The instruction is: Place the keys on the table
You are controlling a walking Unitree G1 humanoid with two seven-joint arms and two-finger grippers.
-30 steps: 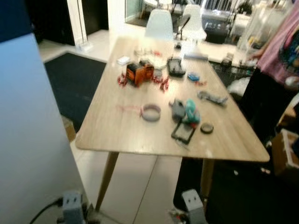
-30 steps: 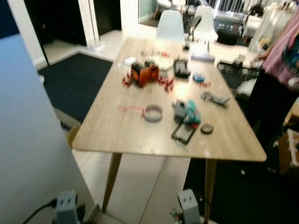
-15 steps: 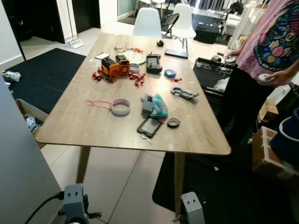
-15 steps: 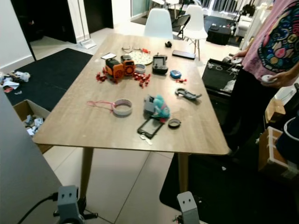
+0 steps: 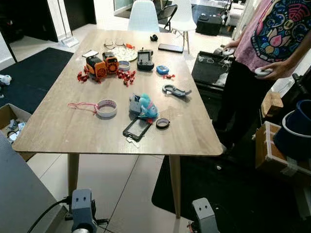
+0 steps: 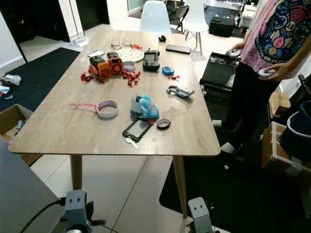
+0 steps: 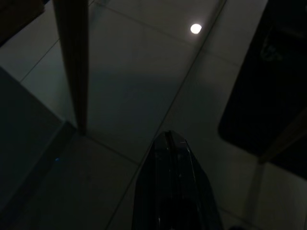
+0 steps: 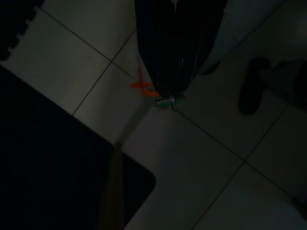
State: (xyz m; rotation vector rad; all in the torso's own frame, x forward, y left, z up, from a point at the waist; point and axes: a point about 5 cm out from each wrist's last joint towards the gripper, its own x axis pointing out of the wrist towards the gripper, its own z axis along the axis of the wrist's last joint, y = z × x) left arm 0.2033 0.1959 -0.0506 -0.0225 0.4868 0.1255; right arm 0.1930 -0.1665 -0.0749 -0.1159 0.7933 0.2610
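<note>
Keys [image 8: 165, 100] pinched in the right gripper [image 8: 173, 93], low over the floor.

The right gripper's fingers are closed on the keys, whose orange and green bits poke out at the tips above the tiles [image 8: 206, 158], beside a dark mat [image 8: 53, 163]. The left gripper [image 7: 169, 139] hangs with its fingers pressed together, holding nothing, near a table leg [image 7: 72, 62]. The table [image 5: 87, 131] stands ahead, with a phone [image 5: 136, 129], tape roll [image 5: 106, 108] and blue toy [image 5: 146, 108] on it; a person [image 5: 272, 34] stands at its right. Since half a second ago the view has shifted closer and rightward, and the table's clutter has kept its layout.
</note>
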